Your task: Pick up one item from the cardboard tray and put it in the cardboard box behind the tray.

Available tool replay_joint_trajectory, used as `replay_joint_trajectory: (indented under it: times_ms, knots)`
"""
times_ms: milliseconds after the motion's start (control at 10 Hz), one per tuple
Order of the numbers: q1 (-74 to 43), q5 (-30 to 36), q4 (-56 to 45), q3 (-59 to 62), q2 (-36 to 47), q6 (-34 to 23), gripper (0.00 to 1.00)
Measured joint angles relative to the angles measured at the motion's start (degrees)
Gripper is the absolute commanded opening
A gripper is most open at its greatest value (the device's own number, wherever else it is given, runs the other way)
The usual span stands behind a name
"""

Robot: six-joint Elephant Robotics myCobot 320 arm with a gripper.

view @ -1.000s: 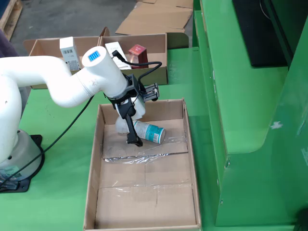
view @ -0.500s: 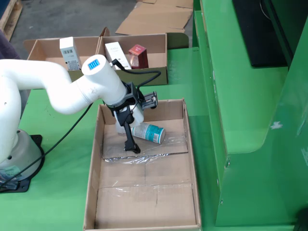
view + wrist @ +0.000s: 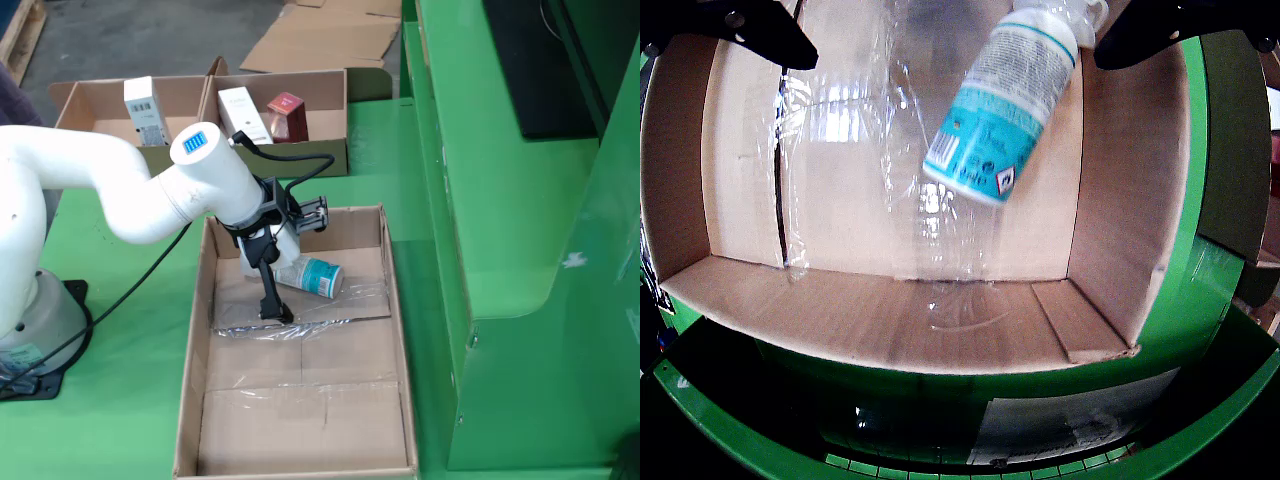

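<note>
A white bottle with a teal label (image 3: 1005, 100) lies tilted in the large open cardboard box (image 3: 890, 330), on clear plastic film, cap end up between my fingers. In the fixed view the bottle (image 3: 312, 276) rests on the floor of the box (image 3: 395, 330) at its far end. My gripper (image 3: 960, 25) is open: the black fingers (image 3: 755, 30) stand wide apart at the top corners and neither touches the bottle. In the fixed view the gripper (image 3: 288, 282) reaches down into the box, with one finger (image 3: 268, 295) low beside the bottle.
Crumpled clear film (image 3: 300, 315) lies across the box floor. A lower cardboard tray (image 3: 180, 150) at the far end holds two white cartons (image 3: 145, 110) and a small red box (image 3: 287, 115). A green metal frame (image 3: 470, 200) runs along the right. The arm's base (image 3: 30, 320) stands at left.
</note>
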Motion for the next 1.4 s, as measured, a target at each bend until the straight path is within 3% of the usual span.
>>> replay_joint_trajectory:
  times_ms: [1400]
  knots:
    - [-2.6, 0.5, 9.0, 1.2, -10.6, -1.8, 1.00]
